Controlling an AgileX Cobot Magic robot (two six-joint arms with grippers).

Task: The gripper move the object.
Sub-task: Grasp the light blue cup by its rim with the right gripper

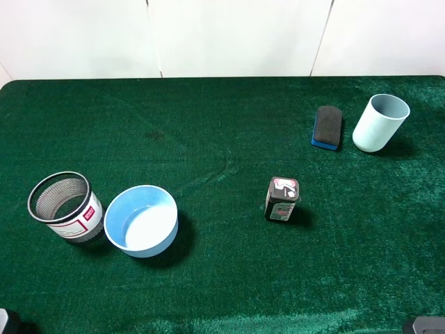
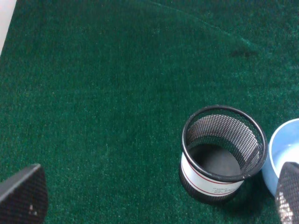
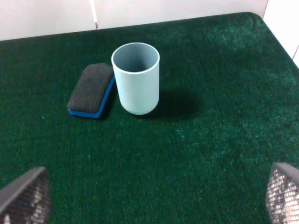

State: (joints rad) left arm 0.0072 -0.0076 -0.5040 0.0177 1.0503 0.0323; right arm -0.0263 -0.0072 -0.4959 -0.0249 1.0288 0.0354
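- At the far right of the green table (image 1: 208,125), the pale blue cup (image 1: 380,123) stands upright, just beside an eraser (image 1: 327,127).
- Right gripper (image 3: 152,200) faces it from well apart, jaws spread wide, holding nothing; left gripper (image 2: 155,195), also open and empty, is over by the mesh pen holder.
- Judged step: approach. Next, reach in and close around the cup, sparing the eraser.

Staged lab test bench, green felt tabletop (image 1: 208,118), plain white wall panels (image 1: 229,35)

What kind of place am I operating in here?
Probably a lab test bench, not a home: a green cloth tabletop, plain white wall panels behind, and unrelated props on it, like the pale blue cup, eraser and mesh pen holder.
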